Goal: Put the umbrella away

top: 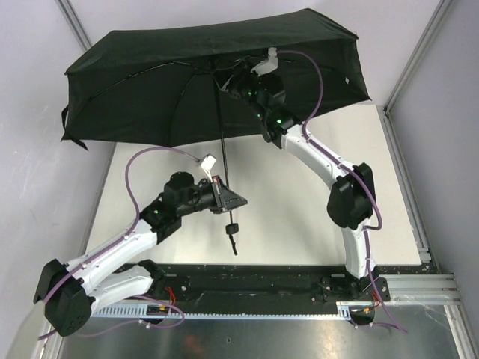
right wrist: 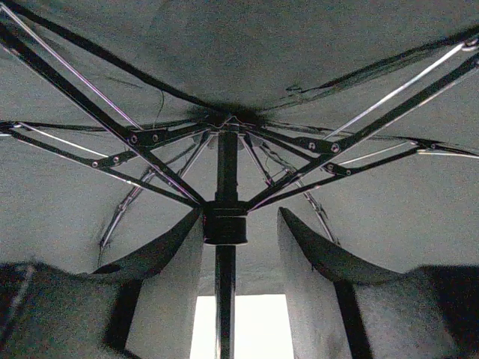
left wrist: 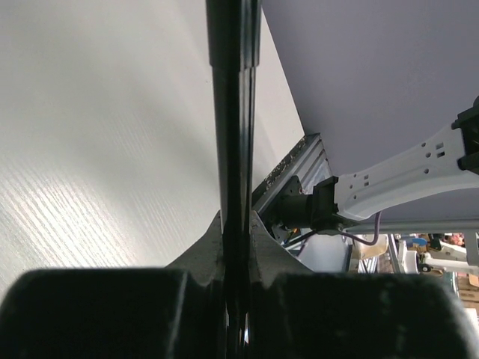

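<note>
The black umbrella [top: 202,75] stands open, its canopy spread over the back of the table. Its thin shaft [top: 222,142] runs down to a small knob handle [top: 231,226] with a strap hanging below. My left gripper [top: 221,196] is shut on the lower shaft just above the handle. In the left wrist view the shaft [left wrist: 233,112] is pinched between both fingers of the left gripper [left wrist: 236,228]. My right gripper [top: 227,80] is up under the canopy. In the right wrist view this gripper [right wrist: 239,224] is open around the runner [right wrist: 225,223], which sits by the left finger [right wrist: 176,243], with a gap to the right one.
The white table [top: 299,217] is bounded by grey walls and an aluminium frame rail [top: 408,187] on the right. A black strip and metal rail [top: 262,280] run along the near edge by the arm bases. The right arm [left wrist: 404,179] shows in the left wrist view.
</note>
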Controlling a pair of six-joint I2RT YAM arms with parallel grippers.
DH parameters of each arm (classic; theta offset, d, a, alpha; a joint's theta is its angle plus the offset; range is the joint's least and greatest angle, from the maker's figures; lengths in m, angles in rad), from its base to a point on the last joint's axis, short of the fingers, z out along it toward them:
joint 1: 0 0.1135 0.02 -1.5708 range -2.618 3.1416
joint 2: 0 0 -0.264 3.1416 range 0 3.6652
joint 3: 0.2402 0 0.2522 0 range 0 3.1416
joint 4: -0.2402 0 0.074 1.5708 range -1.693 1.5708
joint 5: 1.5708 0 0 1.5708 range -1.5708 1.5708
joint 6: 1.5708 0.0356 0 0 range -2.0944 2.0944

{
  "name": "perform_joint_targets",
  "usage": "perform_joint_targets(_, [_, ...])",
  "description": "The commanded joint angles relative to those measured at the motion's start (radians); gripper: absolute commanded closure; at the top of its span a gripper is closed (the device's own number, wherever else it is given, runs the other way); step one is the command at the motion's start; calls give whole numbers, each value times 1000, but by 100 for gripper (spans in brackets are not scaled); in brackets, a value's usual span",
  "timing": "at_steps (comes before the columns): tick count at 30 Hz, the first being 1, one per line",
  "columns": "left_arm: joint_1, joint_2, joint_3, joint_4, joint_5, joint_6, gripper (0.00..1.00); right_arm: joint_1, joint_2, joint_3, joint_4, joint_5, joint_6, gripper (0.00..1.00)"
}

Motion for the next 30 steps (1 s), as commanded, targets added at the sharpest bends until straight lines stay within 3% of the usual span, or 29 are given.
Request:
perform_joint_targets(1, [-16, -9, 10, 15, 68, 48, 100, -18, -49, -33, 94, -47, -4, 54])
perform_joint_targets(5, [-16, -15, 11, 15, 62, 49, 100, -24, -63, -87, 210, -116, 33, 50])
perform_joint_targets(8, [-15, -27, 9, 13, 54, 52, 100, -25, -132, -215, 339, -146, 74, 40])
perform_joint_targets(13, [-5, -32, 6, 6, 43, 57, 100, -4, -234, -335, 327, -95, 29, 29])
perform_joint_targets(19, [-4, -19, 6, 6, 56, 54, 100, 42, -152, -92, 8, 78, -141, 31])
perform_joint_targets(23, [-4, -37, 5, 5, 51, 55, 100, 85, -74, 59, -111, 216, -227, 36])
perform_joint_targets(27, [-4, -49, 8, 3, 54, 57, 100, 98, -16, 197, -226, 263, -233, 39])
perform_joint_targets(30, [-4, -49, 7, 1, 53, 60, 100, 101, -20, 214, -266, 277, -218, 38])
